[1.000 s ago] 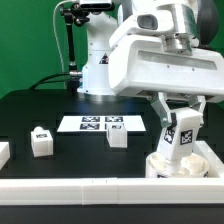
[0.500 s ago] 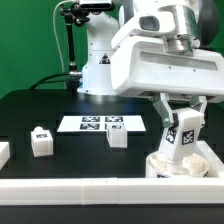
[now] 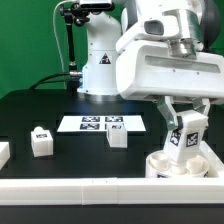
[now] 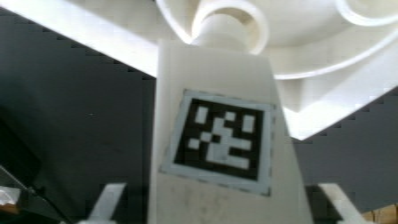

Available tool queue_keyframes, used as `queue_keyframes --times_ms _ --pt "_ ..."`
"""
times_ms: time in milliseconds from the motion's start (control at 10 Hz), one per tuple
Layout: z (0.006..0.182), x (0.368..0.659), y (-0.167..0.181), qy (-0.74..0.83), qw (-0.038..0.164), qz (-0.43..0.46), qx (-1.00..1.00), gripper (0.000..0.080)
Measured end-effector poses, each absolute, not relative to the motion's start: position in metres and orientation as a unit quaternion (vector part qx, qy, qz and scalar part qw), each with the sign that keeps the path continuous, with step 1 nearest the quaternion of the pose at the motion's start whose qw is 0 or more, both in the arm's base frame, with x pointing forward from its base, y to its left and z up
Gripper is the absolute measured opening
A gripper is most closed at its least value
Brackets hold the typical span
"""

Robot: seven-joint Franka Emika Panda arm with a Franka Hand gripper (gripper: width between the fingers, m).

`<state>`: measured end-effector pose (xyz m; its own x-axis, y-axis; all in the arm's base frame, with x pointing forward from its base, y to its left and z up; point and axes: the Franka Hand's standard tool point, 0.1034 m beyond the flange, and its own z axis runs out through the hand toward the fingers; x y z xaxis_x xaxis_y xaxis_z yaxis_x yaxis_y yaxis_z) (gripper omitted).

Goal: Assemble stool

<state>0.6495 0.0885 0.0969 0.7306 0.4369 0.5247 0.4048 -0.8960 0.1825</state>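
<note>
The end effector (image 3: pixel 184 122) grips one leg (image 3: pixel 183 140) upright at the round seat (image 3: pixel 170 167). Other loose legs (image 3: pixel 40 142) lie on the tabletop (image 3: pixel 60 105), so most of the assembly seems left.

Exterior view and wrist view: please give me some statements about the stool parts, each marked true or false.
1. The gripper is closed on a leg that stands upright over the round seat. True.
2. The round seat lies at the exterior view's left. False: it lies at the exterior view's right.
3. A loose leg stands on the table close to the marker board. True.
4. The leg in the gripper bears no tag. False: a black-and-white tag is on it.
</note>
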Motion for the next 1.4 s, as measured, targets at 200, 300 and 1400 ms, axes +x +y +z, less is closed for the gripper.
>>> queue_keyframes --times_ms 200,300,1400 --pt "0.095 0.648 0.090 0.228 0.027 0.288 0.930 0.0328" --pt "0.095 0.648 0.090 0.228 0.027 0.287 0.930 0.0328" --pt "0.078 0.644 0.086 0.227 0.028 0.282 0.932 0.0328"
